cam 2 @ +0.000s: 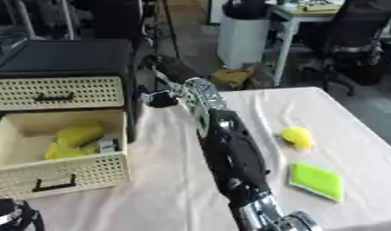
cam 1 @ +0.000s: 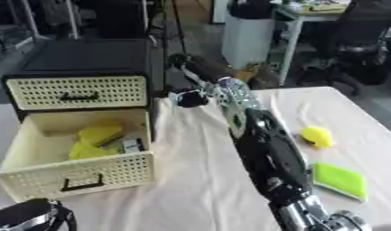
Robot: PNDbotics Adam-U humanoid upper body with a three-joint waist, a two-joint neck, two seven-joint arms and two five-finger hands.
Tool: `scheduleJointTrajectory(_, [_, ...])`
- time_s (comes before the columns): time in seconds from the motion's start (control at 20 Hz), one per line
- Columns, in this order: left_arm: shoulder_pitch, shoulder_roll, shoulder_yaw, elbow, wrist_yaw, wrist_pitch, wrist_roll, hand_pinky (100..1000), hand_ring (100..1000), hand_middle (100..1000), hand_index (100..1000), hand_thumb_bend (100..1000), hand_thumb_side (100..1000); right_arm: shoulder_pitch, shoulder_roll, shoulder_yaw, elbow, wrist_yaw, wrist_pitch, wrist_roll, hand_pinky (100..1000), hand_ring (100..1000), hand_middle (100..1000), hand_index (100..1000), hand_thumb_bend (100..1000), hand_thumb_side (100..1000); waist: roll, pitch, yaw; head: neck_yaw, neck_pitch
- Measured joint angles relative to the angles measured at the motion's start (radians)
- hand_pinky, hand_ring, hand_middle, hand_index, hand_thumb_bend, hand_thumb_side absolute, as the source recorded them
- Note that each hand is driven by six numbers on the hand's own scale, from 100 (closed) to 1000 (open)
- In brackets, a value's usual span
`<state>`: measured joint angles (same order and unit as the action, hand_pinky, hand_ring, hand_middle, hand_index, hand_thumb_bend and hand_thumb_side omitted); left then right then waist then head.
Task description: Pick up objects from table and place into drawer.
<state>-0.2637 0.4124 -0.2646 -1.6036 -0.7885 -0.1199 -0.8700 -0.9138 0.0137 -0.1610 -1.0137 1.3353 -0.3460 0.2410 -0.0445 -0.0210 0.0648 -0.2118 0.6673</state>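
right hand [cam 1: 190,97] far edge of tabltop, 12 o'clock, fingers unclear, cannot tell grip | yellow round object [cam 1: 317,136] tabletop [cam 1: 198,180] 3 o'clock | green flat pad [cam 1: 340,180] 4 o'clock | open drawer [cam 1: 76,173] 9 o'clock, yellow items [cam 1: 94,140] inside | left hand [cam 1: 28,215] 7 o'clock corner, state unclear

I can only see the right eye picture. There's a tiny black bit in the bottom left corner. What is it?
Observer: The left eye view shows more of it. It is a rounded black shape with a silver band, probably the robot's left hand moving low in that corner. I cannot make out its fingers.
Operator: My picture cuts off the left end of the open drawer. Is all of it there in yours?
Observer: Yes. The left eye view shows the whole front of the open drawer, including its left front corner, which lies just above that black shape.
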Motion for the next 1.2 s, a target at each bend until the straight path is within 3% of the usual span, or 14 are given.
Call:
scheduleJointTrajectory(0.55, [-0.092, -0.064, -0.006, 0.170, -0.079, 0.039, 0.214, 100, 151, 271, 668, 491, 1000, 0.008, 0.009, 0.000, -0.010, -0.001, -0.001, 0.001, 964, 985, 918, 880, 100, 419, -0.001, 0.003, -0.016, 0.009, 0.000])
scheduleJointTrajectory(0.9, [-0.116, -0.073, 0.040, 0.239, -0.127, 0.074, 0.313, 100, 154, 276, 674, 493, 1000, 0.008, 0.009, 0.000, -0.013, -0.003, -0.002, 0.002, 965, 985, 918, 876, 100, 421, -0.006, 0.003, -0.017, 0.009, 0.000])
scheduleJointTrajectory(0.95, [-0.116, -0.075, 0.047, 0.247, -0.131, 0.081, 0.327, 100, 154, 277, 678, 452, 1000, 0.008, 0.009, 0.000, -0.013, -0.004, -0.002, 0.002, 965, 985, 918, 876, 100, 422, -0.006, 0.003, -0.017, 0.009, 0.000])
scheduleJointTrajectory(1.0, [-0.117, -0.076, 0.056, 0.254, -0.136, 0.088, 0.342, 100, 154, 277, 679, 492, 1000, 0.008, 0.009, 0.000, -0.013, -0.005, -0.003, 0.002, 965, 985, 918, 876, 100, 422, -0.006, 0.003, -0.017, 0.009, 0.000])
scheduleJointTrajectory(1.2, [-0.144, -0.078, 0.085, 0.285, -0.149, 0.115, 0.397, 100, 153, 278, 695, 487, 1000, 0.008, 0.009, 0.000, -0.013, -0.008, -0.003, 0.002, 965, 985, 918, 875, 100, 424, -0.009, 0.004, -0.017, 0.009, 0.000])
